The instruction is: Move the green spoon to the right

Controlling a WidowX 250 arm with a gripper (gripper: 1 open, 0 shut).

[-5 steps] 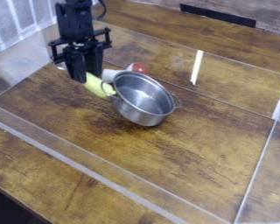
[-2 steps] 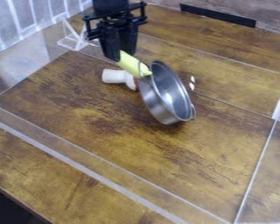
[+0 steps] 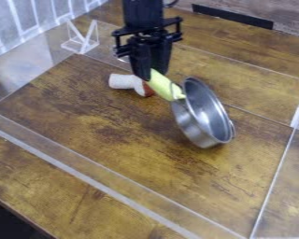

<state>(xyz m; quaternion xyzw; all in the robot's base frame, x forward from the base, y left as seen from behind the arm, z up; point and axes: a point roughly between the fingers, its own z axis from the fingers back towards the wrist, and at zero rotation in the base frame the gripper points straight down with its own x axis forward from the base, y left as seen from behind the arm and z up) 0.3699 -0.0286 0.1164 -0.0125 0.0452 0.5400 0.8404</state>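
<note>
Beneath the black claw (image 3: 156, 82), clamped between its jaws, hangs the yellow-green plastic spoon (image 3: 166, 86); both now sit farther right than before, pushing the tilted shiny steel pot (image 3: 205, 114) rightward across the wooden counter (image 3: 102, 140).

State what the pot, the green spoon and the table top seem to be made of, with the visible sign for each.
Pot: probably steel, its polished grey wall showing reflections.
Green spoon: handle looks like matte yellow-green plastic of even colour; its bowl is hidden.
Table top: looks like dark wood or wood-effect laminate, with visible grain streaks.
</note>
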